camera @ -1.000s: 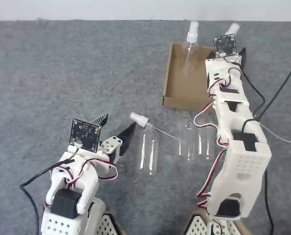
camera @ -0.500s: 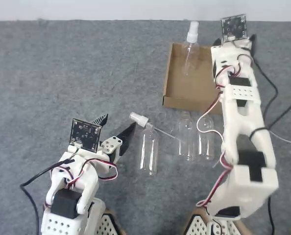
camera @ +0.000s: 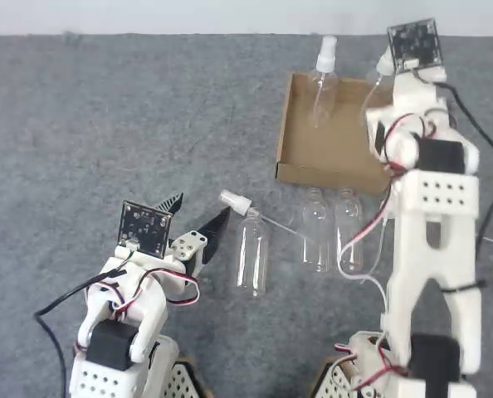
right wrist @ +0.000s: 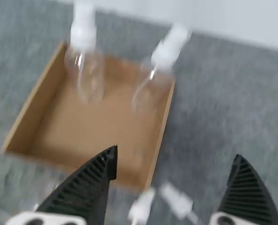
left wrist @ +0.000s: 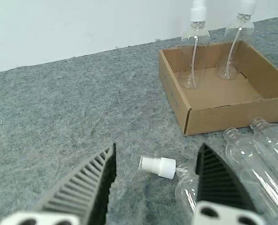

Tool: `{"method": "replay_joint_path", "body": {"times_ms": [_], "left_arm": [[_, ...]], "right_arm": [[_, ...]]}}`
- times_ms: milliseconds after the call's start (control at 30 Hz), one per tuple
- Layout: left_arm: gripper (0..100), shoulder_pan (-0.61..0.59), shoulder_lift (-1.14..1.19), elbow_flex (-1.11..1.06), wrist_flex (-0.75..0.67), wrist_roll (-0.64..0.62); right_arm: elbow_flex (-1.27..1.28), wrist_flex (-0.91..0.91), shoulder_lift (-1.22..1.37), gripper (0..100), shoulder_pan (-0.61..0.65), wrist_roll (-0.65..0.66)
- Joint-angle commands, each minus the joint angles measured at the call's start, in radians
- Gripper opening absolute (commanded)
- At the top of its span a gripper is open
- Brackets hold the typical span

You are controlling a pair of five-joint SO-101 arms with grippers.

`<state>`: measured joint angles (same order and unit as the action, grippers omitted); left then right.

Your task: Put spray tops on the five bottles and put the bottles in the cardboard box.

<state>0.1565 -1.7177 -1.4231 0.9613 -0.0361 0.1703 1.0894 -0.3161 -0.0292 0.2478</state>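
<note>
Cardboard box (camera: 317, 176) holds two capped bottles (camera: 321, 95); right gripper (right wrist: 175, 153), jaws apart, empty, should drop squarely over a loose top (right wrist: 179, 206).

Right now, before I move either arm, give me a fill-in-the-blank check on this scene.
The brown cardboard box holds ___ clear plastic bottles with white spray tops. Three topless clear bottles lie on the grey mat, ___ the box. The left gripper is ___.
Missing words: two; outside; open.
</note>
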Motion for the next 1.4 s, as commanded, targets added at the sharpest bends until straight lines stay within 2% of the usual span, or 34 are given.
{"method": "replay_joint_path", "body": {"times_ms": [0,133,233,333,433,533,633,800,1067,1367], "left_arm": [[25,-0.005,-0.014,0.010,-0.034,0.005],[25,-0.005,-0.014,0.010,-0.034,0.005],[25,-0.005,-0.014,0.010,-0.032,0.005],[25,-0.005,-0.014,0.010,-0.032,0.006],[25,-0.005,-0.012,0.010,-0.032,0.006],[25,-0.005,-0.011,0.010,-0.031,0.006],[25,-0.005,-0.011,0.010,-0.031,0.006],[25,-0.005,-0.009,0.008,-0.031,0.006],[25,-0.005,-0.009,0.008,-0.031,0.006],[25,-0.005,-0.011,0.008,-0.031,0.006]], "right_arm": [[-0.072,0.239,-0.107,30.6,-0.012,0.021],[-0.043,0.390,-0.111,30.3,-0.004,0.017],[0.057,0.384,-0.111,30.3,0.010,0.014],[0.181,0.294,-0.110,30.3,-0.005,0.021],[0.221,0.159,-0.107,30.3,-0.131,0.028],[0.209,0.050,-0.048,30.3,-0.271,0.138],[0.181,-0.005,0.071,30.3,-0.326,0.270],[0.152,-0.105,0.254,30.3,-0.329,0.413],[0.152,-0.335,0.458,30.3,-0.335,0.425],[0.158,-0.496,0.582,30.3,-0.329,0.427]]}}
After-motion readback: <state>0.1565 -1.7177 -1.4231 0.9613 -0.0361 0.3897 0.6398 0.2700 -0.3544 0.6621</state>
